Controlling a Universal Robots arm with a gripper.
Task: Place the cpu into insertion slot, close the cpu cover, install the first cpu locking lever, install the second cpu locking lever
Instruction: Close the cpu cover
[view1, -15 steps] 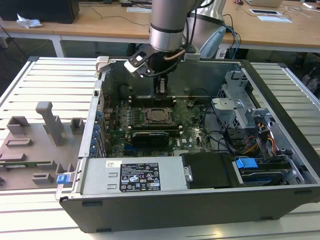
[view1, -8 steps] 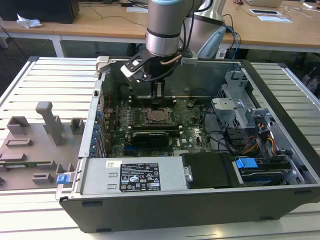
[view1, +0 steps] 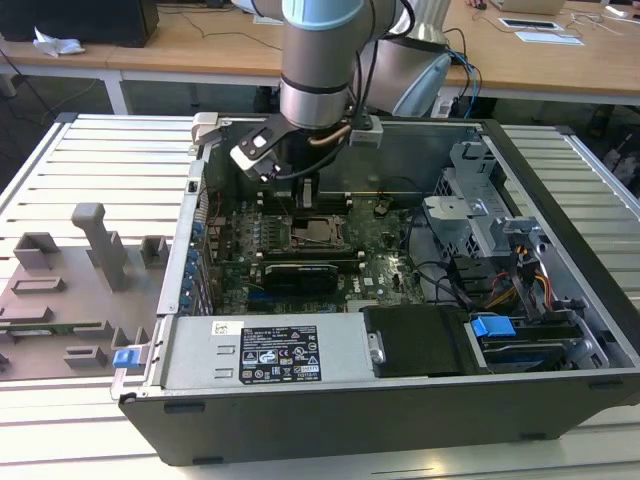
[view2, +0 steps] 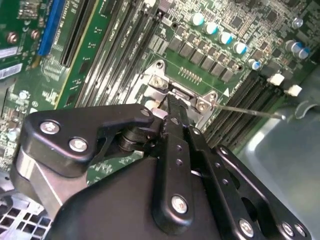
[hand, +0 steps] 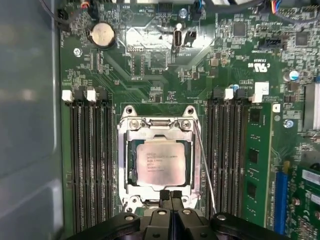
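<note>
As the silver-grey square cpu (hand: 161, 162) lies under the silvery frame cpu cover (hand: 159, 127), the closed, empty black gripper (hand: 170, 194) is set at its edge; cover-closing is judged in hand.

Three cameras on an open computer case (view1: 330, 420).
The exterior view looks down from high at mid-distance, across the slatted surface (view1: 100, 150). The first wrist view faces straight down, close, onto the motherboard (hand: 150, 65) beyond the claw (hand: 170, 196); the second slants past it. Both wrist views share the cpu cover (hand: 159, 125) and memory slots (hand: 90, 165).
</note>
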